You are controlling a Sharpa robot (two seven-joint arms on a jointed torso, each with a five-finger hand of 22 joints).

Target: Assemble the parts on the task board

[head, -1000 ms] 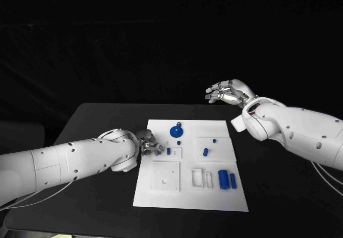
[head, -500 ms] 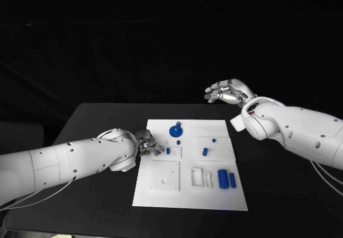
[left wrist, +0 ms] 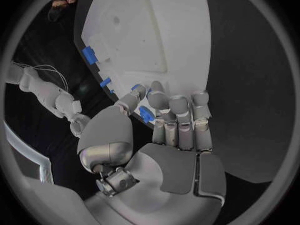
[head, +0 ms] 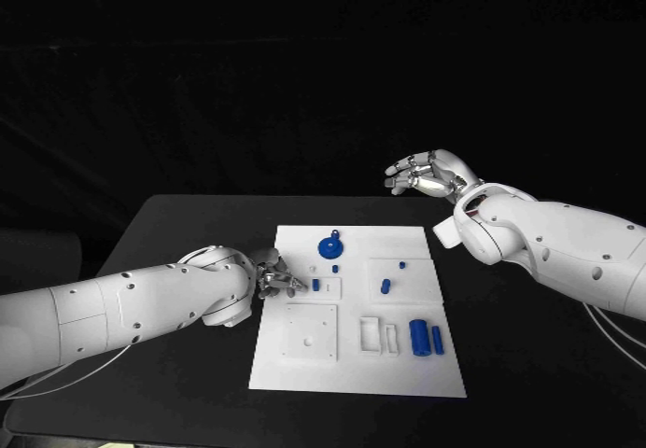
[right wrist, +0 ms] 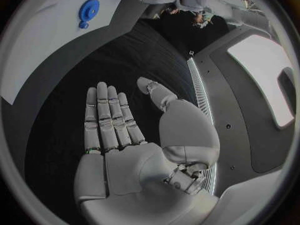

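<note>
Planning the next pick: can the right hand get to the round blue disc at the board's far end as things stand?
Probably yes. The right hand is open, holding nothing, raised beyond the task board; nothing stands between it and the round blue disc.

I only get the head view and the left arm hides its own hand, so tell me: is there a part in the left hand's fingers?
Observer: The left wrist view shows a small blue part between the thumb and fingers of the left hand, at the edge of the task board. I cannot tell whether it is gripped.
Operator: Is the right hand carrying anything?
Observer: No. In the right wrist view the right hand is flat with straight fingers, and its palm is bare.
Operator: Is anything blue near it?
Observer: The round blue part lies on the board, well clear of its fingertips.
</note>
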